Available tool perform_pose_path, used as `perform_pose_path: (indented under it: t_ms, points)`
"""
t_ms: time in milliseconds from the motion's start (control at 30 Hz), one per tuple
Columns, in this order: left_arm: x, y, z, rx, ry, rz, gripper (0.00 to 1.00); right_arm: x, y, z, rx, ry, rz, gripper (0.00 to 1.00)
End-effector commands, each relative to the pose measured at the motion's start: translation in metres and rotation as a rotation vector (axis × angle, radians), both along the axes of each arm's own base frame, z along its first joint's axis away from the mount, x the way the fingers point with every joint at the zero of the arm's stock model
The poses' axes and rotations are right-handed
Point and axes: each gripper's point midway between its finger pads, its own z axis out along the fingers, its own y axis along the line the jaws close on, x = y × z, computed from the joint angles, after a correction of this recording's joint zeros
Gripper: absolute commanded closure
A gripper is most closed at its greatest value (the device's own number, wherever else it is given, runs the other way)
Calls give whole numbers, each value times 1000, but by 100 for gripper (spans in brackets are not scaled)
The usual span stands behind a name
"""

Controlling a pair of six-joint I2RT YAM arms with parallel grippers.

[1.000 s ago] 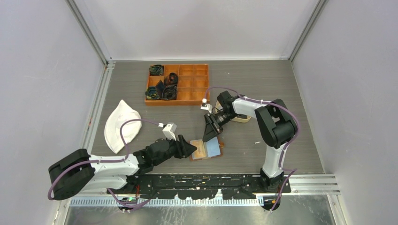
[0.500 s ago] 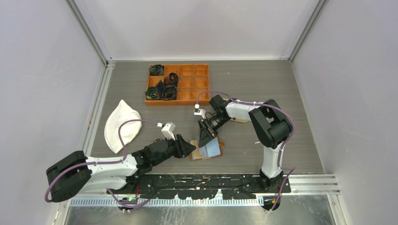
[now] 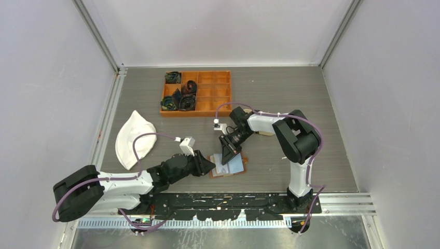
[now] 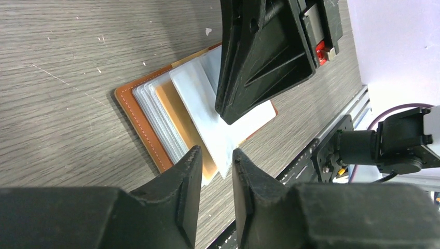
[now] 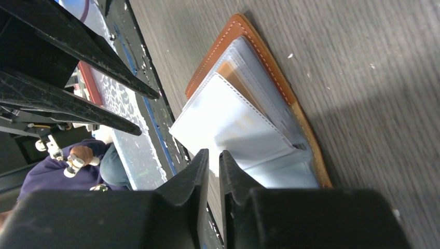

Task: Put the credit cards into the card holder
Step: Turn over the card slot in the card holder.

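Note:
The brown leather card holder (image 3: 237,167) lies open near the table's front edge, its clear sleeves fanned out (image 4: 136,111) (image 5: 244,39). One pale, glossy sleeve (image 4: 207,119) (image 5: 228,119) is raised above the others. I cannot tell a credit card apart from the sleeves. My right gripper (image 3: 226,155) (image 5: 214,155) hangs over the holder, its jaws only a slit apart and open, with the pale sleeve's edge running into the slit. My left gripper (image 3: 211,165) (image 4: 214,155) is low at the holder's left side, open by a narrow gap with the sleeve's corner just beyond its fingertips.
An orange compartmented box (image 3: 212,93) holding dark rolled items stands at the back. A white folded cloth (image 3: 134,140) lies at the left. A beige object (image 3: 267,132) shows behind the right arm. The black mounting rail (image 3: 233,199) runs close in front of the holder.
The right gripper has moved down onto the holder's sleeves and its jaws have narrowed. The left gripper's jaws have also narrowed; that arm has hardly moved.

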Motion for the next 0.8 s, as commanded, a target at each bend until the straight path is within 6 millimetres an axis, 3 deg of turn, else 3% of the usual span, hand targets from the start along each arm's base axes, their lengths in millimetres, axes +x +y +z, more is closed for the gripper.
perform_pose_path:
  t_ms: [0, 233, 400, 567, 767]
  points:
    - [5, -15, 20, -46, -23, -17, 73, 12, 3, 19, 17, -119, 13, 83]
    - [5, -40, 30, -62, -11, -84, 79, 13, 4, 12, -25, -137, 9, 86]
    - [11, -40, 4, 2, 63, -35, 88, 14, 5, 14, -40, -138, 11, 86]
    - [13, -23, -27, 69, 160, 30, 91, 36, -15, 37, -87, -309, 16, 85]
    - [19, -10, -35, 89, 177, 66, 90, 77, -57, 96, -102, -615, -99, 83]
